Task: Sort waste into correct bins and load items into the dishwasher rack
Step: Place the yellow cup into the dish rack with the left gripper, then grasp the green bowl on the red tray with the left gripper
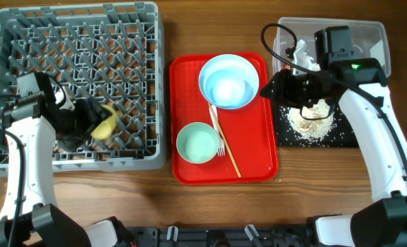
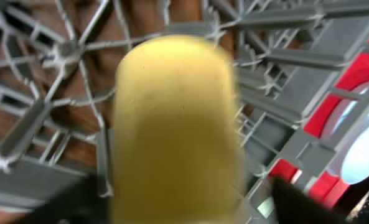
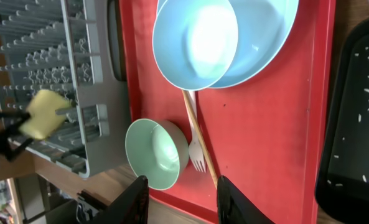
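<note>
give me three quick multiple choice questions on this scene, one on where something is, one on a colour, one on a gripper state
1. Where is the yellow cup?
A. in a drawer
B. on a shelf
C. between the left gripper's opening fingers, over the dishwasher rack

2. What colour is the bowl beside the fork?
A. pale green
B. orange
C. black

3. How is the right gripper?
A. shut on a spoon
B. open and empty
C. shut on a sponge

Answers:
1 C: the overhead view shows the cup being let go above the rack's grey lattice.
2 A: the bowl next to the fork's tines is pale green.
3 B: the right wrist view shows its fingers apart with nothing between them.
</note>
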Controlling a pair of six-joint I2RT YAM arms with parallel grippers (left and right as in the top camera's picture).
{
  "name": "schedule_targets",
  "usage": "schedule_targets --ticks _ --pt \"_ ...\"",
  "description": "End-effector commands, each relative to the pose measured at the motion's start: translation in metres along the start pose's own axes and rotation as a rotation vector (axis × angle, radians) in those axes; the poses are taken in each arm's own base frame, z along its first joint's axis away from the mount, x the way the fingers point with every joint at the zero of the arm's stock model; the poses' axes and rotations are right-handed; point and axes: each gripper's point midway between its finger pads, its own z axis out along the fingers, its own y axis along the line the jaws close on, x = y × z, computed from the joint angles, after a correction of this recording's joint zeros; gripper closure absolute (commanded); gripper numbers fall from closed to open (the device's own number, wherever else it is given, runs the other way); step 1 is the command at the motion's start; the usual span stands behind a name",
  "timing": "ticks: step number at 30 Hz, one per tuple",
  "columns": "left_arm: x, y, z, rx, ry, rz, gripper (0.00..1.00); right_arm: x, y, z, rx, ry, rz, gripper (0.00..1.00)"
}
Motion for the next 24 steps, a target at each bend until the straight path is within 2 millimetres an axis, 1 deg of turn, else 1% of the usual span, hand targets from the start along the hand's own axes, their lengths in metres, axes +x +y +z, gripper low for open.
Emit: schedule_targets --ticks 1,4,6,7,8,9,10,12,14,15,16,17,19,20,21,22,24 --pt "-0.016 -0.017 -0.010 0.050 -0.047 0.034 0.00 -0.002 0.000 -0.004 0.009 -0.011 -0.026 0.64" --pt "-0.037 -0.029 -0.035 0.051 -0.129 0.057 0.00 -0.001 0.000 -0.004 0.011 -0.005 -0.023 0.64" --pt "-0.039 -0.035 -0.051 0.066 -0.165 0.070 0.00 -0.001 -0.002 -0.004 0.022 -0.008 -0.022 0.64" --pt "-0.035 -0.037 -0.057 0.071 -0.177 0.073 0.00 -0.001 -0.004 -0.004 0.030 -0.008 -0.022 0.64" --pt "-0.026 -0.039 -0.063 0.071 -0.170 0.079 0.00 -0.001 -0.004 -0.004 0.033 -0.007 -0.020 0.64" --pt "-0.009 -0.041 -0.068 0.067 -0.140 0.093 0.00 -0.001 -0.004 -0.004 0.033 -0.008 -0.021 0.64" --pt "0.003 -0.047 -0.068 0.066 -0.115 0.117 0.00 -0.001 -0.004 -0.004 0.033 -0.009 -0.021 0.64" --pt "0.026 -0.062 -0.063 0.067 -0.058 0.188 0.00 -0.001 -0.004 -0.004 0.033 -0.007 -0.020 0.64" --pt "0.043 -0.081 -0.054 0.077 -0.018 0.276 0.00 -0.001 -0.004 -0.004 0.033 -0.007 -0.019 0.64" --pt "0.051 -0.088 -0.050 0.079 0.003 0.316 0.06 -0.001 -0.004 -0.004 0.033 -0.007 -0.020 0.64" --pt "0.055 -0.095 -0.046 0.085 0.014 0.344 0.19 0.000 -0.004 -0.004 0.034 -0.005 -0.019 0.64" --pt "0.060 -0.102 -0.043 0.091 0.022 0.376 0.29 0.001 -0.006 -0.004 0.044 0.001 -0.013 0.64" --pt "0.068 -0.117 -0.037 0.102 0.021 0.442 0.28 0.005 -0.019 -0.005 0.118 0.009 0.019 0.64" --pt "0.068 -0.117 -0.033 0.054 -0.003 0.478 0.29 0.008 -0.031 -0.007 0.186 0.012 0.048 0.62" --pt "0.068 -0.115 -0.030 0.007 -0.022 0.504 0.30 0.010 -0.036 -0.008 0.212 0.018 0.051 0.59" --pt "0.073 -0.117 -0.028 -0.012 -0.024 0.534 0.33 0.013 -0.042 -0.009 0.246 0.028 0.059 0.56" --pt "0.091 -0.132 -0.025 0.011 -0.011 0.607 0.48 0.018 -0.054 -0.013 0.319 0.038 0.068 0.52"
